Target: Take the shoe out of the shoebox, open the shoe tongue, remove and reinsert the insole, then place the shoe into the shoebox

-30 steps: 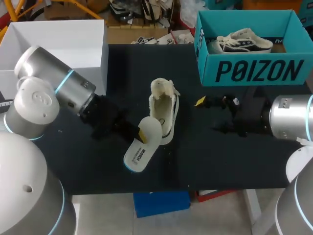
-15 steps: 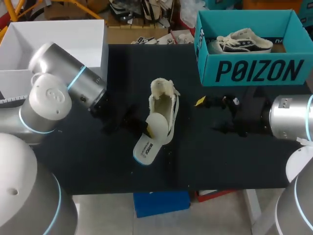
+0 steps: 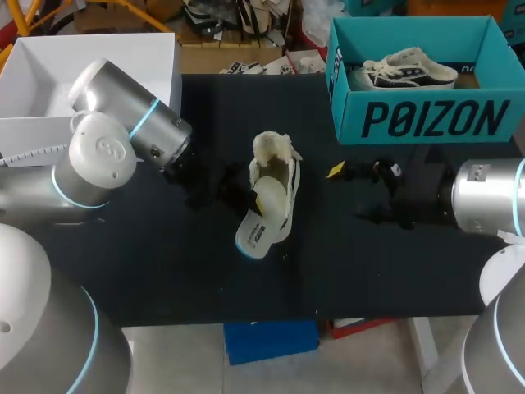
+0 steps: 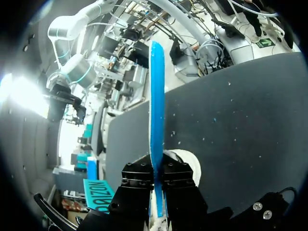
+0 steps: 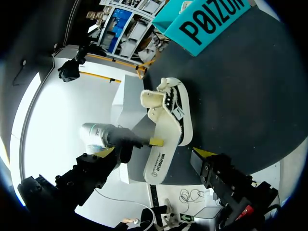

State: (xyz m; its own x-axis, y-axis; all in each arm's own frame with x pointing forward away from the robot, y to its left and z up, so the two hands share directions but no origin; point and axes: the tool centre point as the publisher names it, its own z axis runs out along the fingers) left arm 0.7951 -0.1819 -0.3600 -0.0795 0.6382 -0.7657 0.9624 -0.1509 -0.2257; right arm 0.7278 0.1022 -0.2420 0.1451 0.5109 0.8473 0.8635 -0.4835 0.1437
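Insole (image 3: 254,232) sticks half out of the shoe (image 3: 284,176) on the table (image 3: 369,271), pinched by left jaws; right jaws spread, well apart.

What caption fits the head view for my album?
Left tool holds an insole with one end in the shoe opening.

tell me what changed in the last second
The left gripper, shut on the insole, carried it from beside the shoe into the shoe's opening, where one end now sits. The shoe, right gripper and shoebox stayed put.
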